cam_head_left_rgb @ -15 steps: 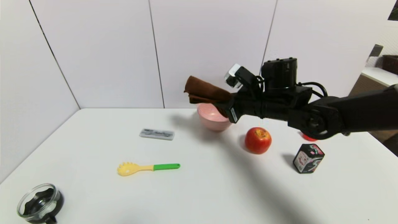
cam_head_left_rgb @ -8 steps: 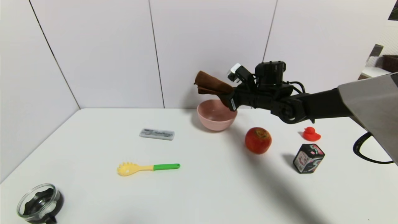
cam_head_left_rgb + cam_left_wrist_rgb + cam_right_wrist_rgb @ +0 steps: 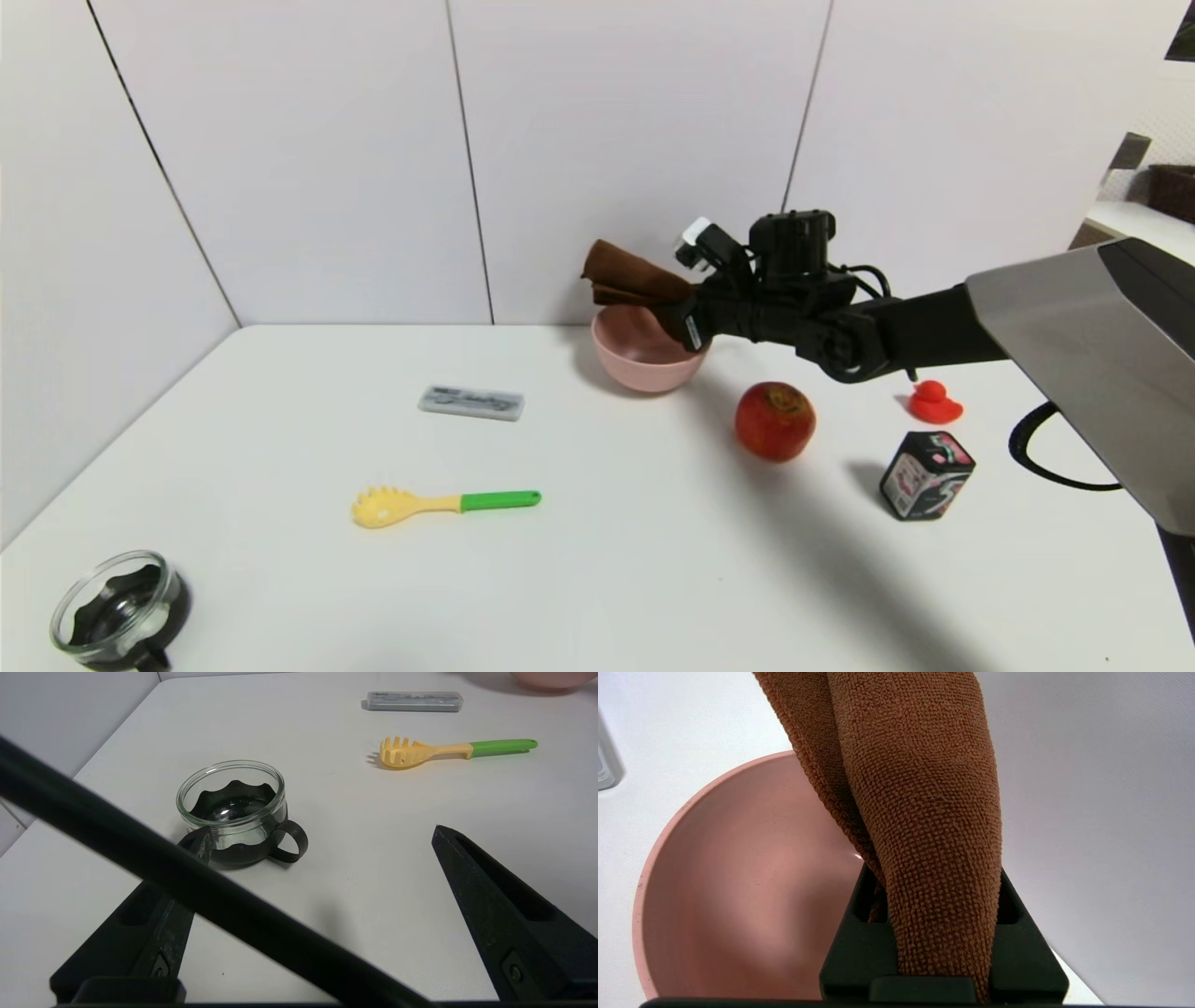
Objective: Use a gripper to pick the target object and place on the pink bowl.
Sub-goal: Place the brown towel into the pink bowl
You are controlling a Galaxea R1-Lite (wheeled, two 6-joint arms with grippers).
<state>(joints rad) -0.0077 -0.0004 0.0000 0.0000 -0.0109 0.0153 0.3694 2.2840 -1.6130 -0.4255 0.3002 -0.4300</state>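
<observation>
Right end effector (image 3: 674, 301) clamped on brown towel (image 3: 624, 277), poised over pink bowl (image 3: 644, 359) near table's far edge, ready for release; left end effector (image 3: 322, 844) idle, fingers apart.

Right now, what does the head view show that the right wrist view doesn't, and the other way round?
Only the head view shows the apple, red duck, printed cube, pasta spoon and glass cup. Only the right wrist view shows the towel's looped weave, pinched in the right tool. Both show the brown towel held over the pink bowl, and part of the clear case.
</observation>
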